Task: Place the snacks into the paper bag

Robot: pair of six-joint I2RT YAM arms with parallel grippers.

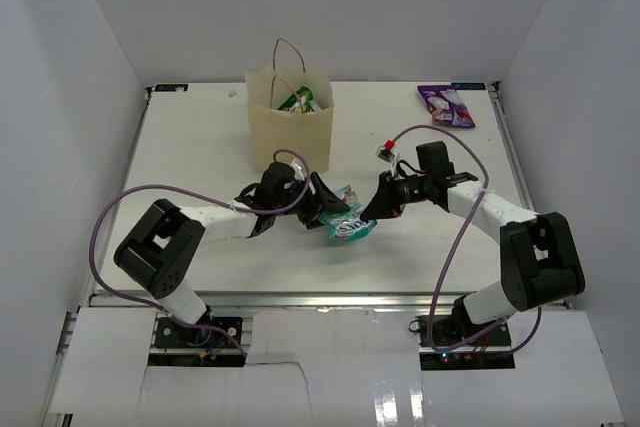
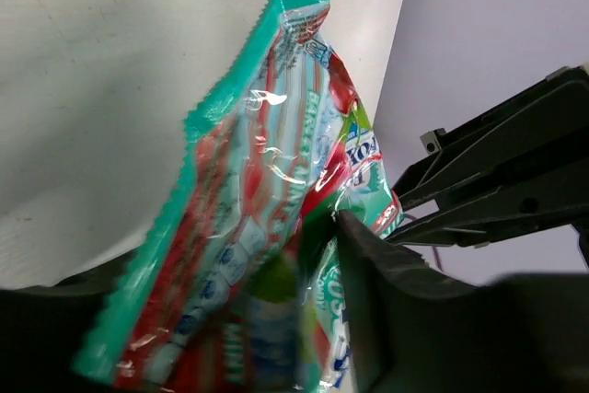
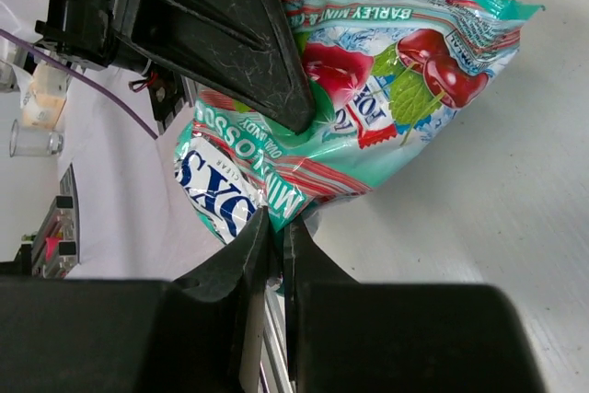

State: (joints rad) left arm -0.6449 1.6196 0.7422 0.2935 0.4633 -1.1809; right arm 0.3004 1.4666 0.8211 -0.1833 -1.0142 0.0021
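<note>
A teal-green pouch (image 1: 348, 219) with red cherries printed on it hangs just above the table between my two arms. My right gripper (image 1: 368, 215) (image 3: 276, 227) is shut on the pouch's (image 3: 396, 71) lower corner, pinching the foil edge. My left gripper (image 1: 325, 209) (image 2: 221, 264) straddles the pouch (image 2: 267, 163) from the other side, with one finger (image 2: 368, 301) pressed against the wrapper; I cannot tell whether it clamps. The paper bag (image 1: 290, 132) stands upright behind the pouch, with green and yellow packets (image 1: 300, 100) showing inside its mouth.
Purple-white packets (image 1: 447, 104) lie at the back right corner of the white table (image 1: 200, 147). A small red-and-white tag (image 1: 388, 149) hangs on the right arm's cable. White walls close in the left, right and back sides.
</note>
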